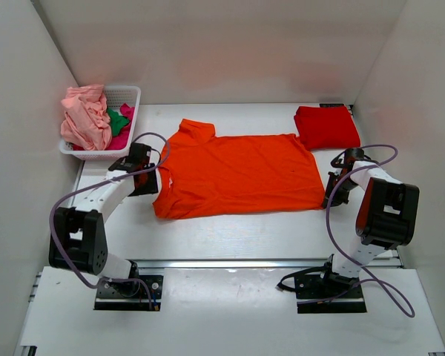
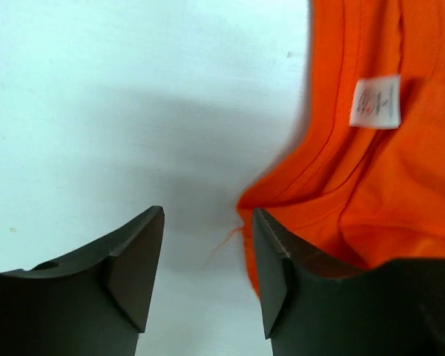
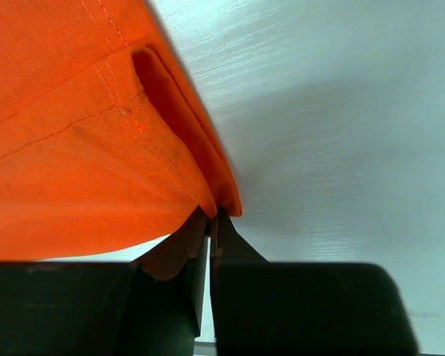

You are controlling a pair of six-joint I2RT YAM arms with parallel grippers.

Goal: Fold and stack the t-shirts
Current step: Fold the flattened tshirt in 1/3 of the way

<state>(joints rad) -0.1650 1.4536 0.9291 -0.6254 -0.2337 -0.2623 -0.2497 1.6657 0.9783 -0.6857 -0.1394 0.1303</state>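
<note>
The bright orange t-shirt [image 1: 237, 175] lies spread across the middle of the table, folded lengthwise, collar to the left. My left gripper [image 1: 153, 182] is open at the shirt's left edge; in the left wrist view the orange cloth [image 2: 371, 185] with its white label [image 2: 376, 101] lies by the right finger [image 2: 278, 267], nothing between the jaws. My right gripper [image 1: 328, 194] is shut on the shirt's lower right corner [image 3: 208, 194]. A folded red t-shirt [image 1: 326, 127] lies at the back right. Pale pink [image 1: 87, 119], green [image 1: 119, 121] and magenta [image 1: 120, 140] shirts fill the basket.
The white mesh basket [image 1: 126, 93] stands at the back left against the wall. White walls close the table on the left, back and right. Bare white table [image 1: 230, 233] runs between the shirt and the arm bases.
</note>
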